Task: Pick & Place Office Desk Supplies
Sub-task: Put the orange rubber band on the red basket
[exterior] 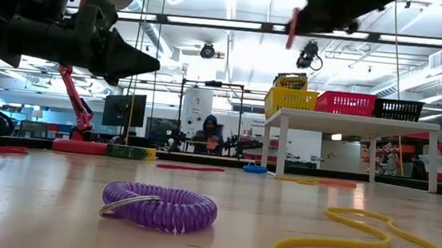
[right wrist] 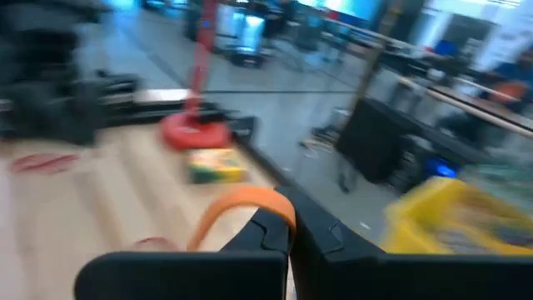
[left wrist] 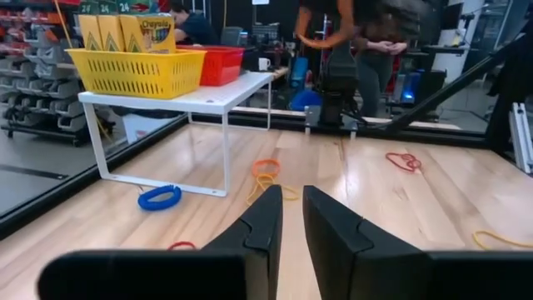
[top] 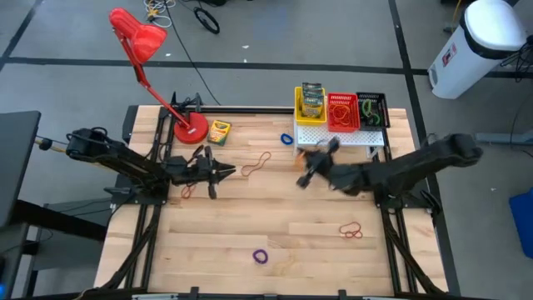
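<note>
My right gripper [right wrist: 290, 229] is shut on an orange rubber band [right wrist: 237, 207] and hangs well above the table's middle [top: 306, 173], short of the white riser [top: 341, 137]. On the riser stand a yellow basket [top: 311, 107] with crayon boxes, a red basket [top: 342, 112] and a black basket [top: 371, 110]. My left gripper [left wrist: 291, 208] is at the table's left [top: 223, 172], level, its fingers a narrow gap apart with nothing between them. A loose crayon box [top: 219, 131] lies flat by the lamp base. My right gripper pinches one stretch of the orange band's loop [right wrist: 279, 207] between its two shut fingers. The rest of the loop curves out and hangs slack beside the fingers, lifted clear of the table.
A red desk lamp [top: 190, 127] stands at the far left. Loose on the wood lie a blue coil band [top: 286, 138], a red-orange band [top: 256, 164], red bands [top: 351, 229], a purple coil band [top: 261, 257] and a yellow band [exterior: 356, 232]. A person [left wrist: 333, 25] stands beyond the table.
</note>
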`<state>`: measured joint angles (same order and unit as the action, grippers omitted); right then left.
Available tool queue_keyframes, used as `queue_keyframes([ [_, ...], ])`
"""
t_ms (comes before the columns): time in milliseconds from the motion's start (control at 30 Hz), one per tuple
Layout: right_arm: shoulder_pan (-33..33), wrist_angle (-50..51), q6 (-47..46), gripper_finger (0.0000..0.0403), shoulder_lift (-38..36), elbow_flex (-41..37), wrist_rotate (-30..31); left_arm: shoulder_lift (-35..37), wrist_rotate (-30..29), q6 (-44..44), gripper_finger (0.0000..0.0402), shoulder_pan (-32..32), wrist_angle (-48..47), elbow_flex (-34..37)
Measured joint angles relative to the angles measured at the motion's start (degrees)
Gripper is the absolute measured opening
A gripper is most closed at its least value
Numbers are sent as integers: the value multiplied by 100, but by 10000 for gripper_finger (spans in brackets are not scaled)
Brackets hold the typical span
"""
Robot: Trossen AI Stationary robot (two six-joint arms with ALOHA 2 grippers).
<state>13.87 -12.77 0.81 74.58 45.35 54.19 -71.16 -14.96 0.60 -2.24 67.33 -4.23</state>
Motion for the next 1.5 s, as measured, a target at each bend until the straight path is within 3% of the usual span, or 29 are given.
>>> queue_keyframes([
  [167,-716,1418,-446,0,-1168,1,258,0,12,1,56,0,11,0],
  [333,-2002,2622,-890,0,-1827,1,-237,0,15,108,56,0,15,0],
  [567,-3729,3120,-1197,0,-1756,1,-1445,0,17,134,56,0,17,0],
  [733,-4597,3375,-1101,0,-1623,1,-1891,-2,15,138,56,0,15,0],
  [967,-5163,3645,-1085,13,-1606,1,-2087,-2,18,136,56,0,18,0],
  [1500,-5322,3909,-1214,152,-1606,1,-1945,-2,18,135,56,2,18,0],
])
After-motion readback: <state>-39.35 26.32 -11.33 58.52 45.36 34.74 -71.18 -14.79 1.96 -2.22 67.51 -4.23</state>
